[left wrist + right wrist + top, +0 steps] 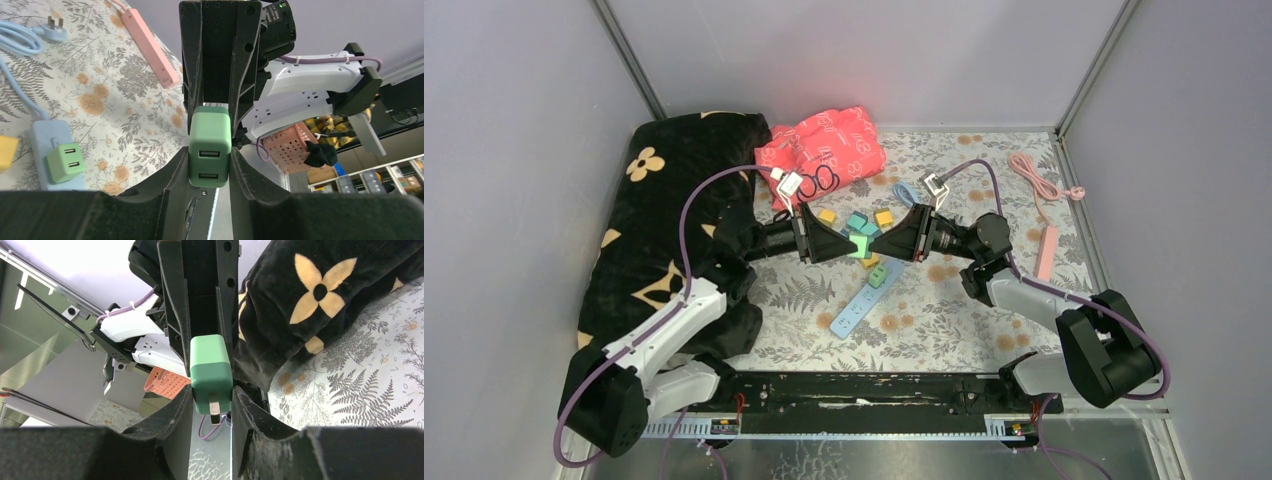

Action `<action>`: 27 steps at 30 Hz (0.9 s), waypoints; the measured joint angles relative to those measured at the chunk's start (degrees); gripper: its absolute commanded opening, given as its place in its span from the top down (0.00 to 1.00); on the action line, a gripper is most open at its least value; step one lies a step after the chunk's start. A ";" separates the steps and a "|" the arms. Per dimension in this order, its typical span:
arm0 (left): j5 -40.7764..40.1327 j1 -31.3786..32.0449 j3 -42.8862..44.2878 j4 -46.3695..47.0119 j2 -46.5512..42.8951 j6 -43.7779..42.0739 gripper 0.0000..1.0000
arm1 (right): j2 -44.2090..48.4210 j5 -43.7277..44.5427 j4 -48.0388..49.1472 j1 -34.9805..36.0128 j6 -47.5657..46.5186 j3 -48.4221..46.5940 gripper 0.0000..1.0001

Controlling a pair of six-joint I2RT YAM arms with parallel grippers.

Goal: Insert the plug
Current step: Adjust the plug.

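Left jaws and right jaws both pinch the green plug [210,147]; right should let go slowly, keeping it straight.

We see a smooth matt plastic plug [210,147], plush black blanket [654,240] at nine o'clock, printed cloth over the counter [944,320].

no legible text or labels; white print on red bag [824,145] unreadable.
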State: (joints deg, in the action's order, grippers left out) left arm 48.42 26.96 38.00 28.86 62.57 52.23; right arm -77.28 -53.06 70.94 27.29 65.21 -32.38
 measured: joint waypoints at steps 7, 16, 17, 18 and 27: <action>-4.15 1.64 5.01 -16.17 -1.88 -10.05 0.97 | 3.26 2.75 -5.62 0.11 -4.70 2.23 0.48; -13.40 3.80 13.25 -36.92 -0.76 -21.64 1.00 | 13.07 12.41 -22.45 0.09 -14.23 5.49 0.36; -14.56 4.39 14.08 -38.71 -0.35 -22.64 1.00 | 14.14 14.19 -24.59 0.11 -15.28 5.86 0.36; -15.58 4.98 14.75 -40.19 0.07 -23.47 1.00 | 14.78 15.43 -26.12 0.09 -15.89 6.19 0.36; -27.52 12.02 21.81 -53.72 7.43 -29.83 1.00 | 16.22 25.92 -35.95 0.20 -17.57 12.22 0.36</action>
State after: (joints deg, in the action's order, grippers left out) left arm 20.91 38.98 59.81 -24.86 70.00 22.39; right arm -61.06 -27.14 34.98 27.49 47.64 -20.16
